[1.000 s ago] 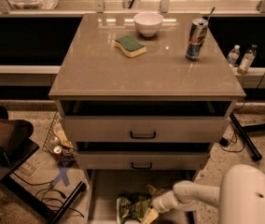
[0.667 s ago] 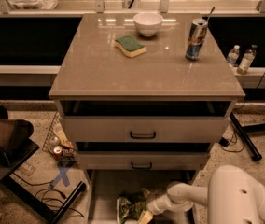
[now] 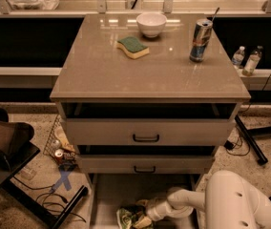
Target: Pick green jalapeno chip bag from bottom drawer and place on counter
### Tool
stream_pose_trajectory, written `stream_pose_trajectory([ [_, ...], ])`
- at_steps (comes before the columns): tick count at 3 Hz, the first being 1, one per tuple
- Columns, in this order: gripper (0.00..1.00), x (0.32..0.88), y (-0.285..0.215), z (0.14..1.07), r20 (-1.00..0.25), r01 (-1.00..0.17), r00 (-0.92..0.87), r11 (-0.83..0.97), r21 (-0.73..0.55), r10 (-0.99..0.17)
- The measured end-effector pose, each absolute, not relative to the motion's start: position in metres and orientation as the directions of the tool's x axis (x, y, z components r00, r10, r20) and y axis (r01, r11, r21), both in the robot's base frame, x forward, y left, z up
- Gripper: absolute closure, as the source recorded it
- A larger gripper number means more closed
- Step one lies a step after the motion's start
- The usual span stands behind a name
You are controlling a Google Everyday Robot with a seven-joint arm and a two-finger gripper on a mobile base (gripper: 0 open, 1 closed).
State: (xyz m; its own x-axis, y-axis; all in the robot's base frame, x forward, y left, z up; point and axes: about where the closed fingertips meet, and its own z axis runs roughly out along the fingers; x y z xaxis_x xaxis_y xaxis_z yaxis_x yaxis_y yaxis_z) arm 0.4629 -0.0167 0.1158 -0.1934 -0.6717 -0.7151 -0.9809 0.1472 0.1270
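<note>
Where the bottom drawer (image 3: pixel 126 191) opens, the gripper (image 3: pixel 147 217), closure unclear, meets the green jalapeno chip bag (image 3: pixel 128 218).

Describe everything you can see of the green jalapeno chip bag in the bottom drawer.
The green jalapeno chip bag is small, crumpled and shiny, green with pale yellowish patches. It sits in the open bottom drawer, near its front, cut off by the picture's lower edge. The gripper reaches in from the right, at the bag's right side.

white bowl (image 3: pixel 151 24) at the far middle, green-and-yellow sponge (image 3: pixel 133 46) near its left, drink can (image 3: pixel 200 40) right.
</note>
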Motion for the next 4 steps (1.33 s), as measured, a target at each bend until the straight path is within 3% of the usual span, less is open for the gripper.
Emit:
stream_pose_trajectory([
  [2,0.85,0.460,-0.013,0.114,-0.716,-0.981,-0.194,0.142,0.133,-0.670],
  [3,1.00,0.458,-0.011,0.117,-0.721,-0.982,-0.191,0.139,0.132,-0.666],
  [4,1.00,0.453,-0.014,0.158,-0.771,-0.989,-0.146,0.117,0.093,-0.620],
])
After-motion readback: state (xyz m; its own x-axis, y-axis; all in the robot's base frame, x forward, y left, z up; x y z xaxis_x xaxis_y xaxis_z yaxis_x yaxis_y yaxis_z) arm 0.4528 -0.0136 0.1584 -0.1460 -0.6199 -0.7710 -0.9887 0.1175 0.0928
